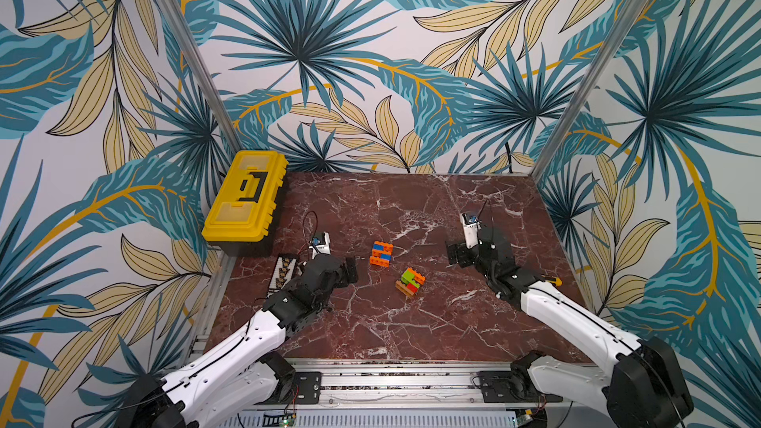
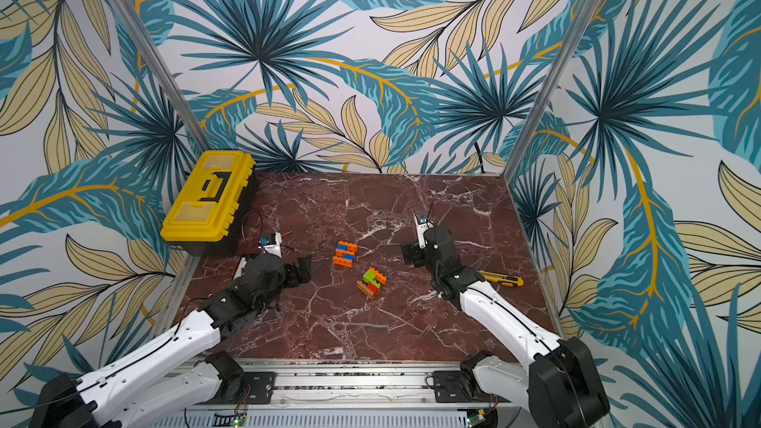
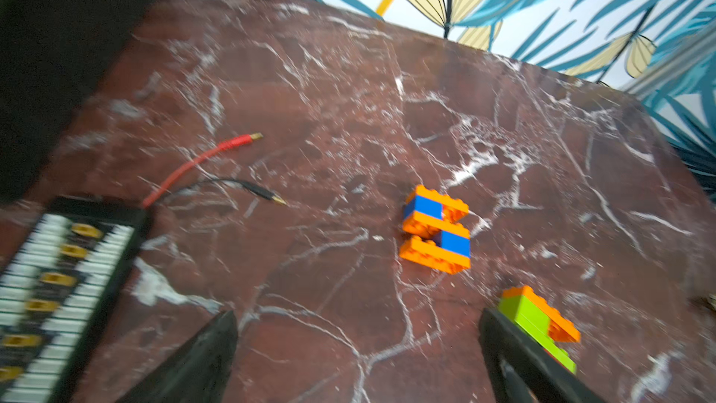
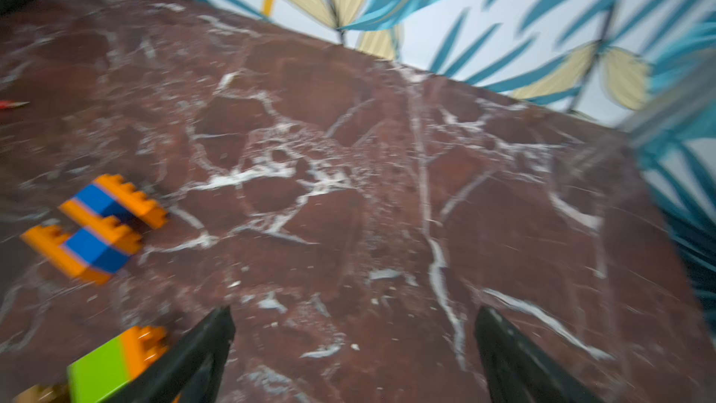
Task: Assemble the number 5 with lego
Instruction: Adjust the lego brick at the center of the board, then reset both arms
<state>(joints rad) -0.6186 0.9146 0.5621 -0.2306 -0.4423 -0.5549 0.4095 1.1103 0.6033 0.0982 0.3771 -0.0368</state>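
Top views, in both: orange-and-blue lego five (image 1: 381,254) lying flat on the tabletop (image 1: 412,207), green-orange lego cluster (image 1: 410,282) just beside it. Spread wide and empty, left claw (image 1: 350,270) and right claw (image 1: 456,254) flanking the bricks, touching neither. Probably finished; withdraw high and straight, avoiding any nudge to the five.

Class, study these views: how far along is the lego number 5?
Done: the orange-and-blue figure lies on the table, three orange bars joined by two blue bricks, reading as a 5. In hand: nothing; left gripper and right gripper are open, empty. Left: perhaps nothing; the green-orange cluster lies apart, unused.
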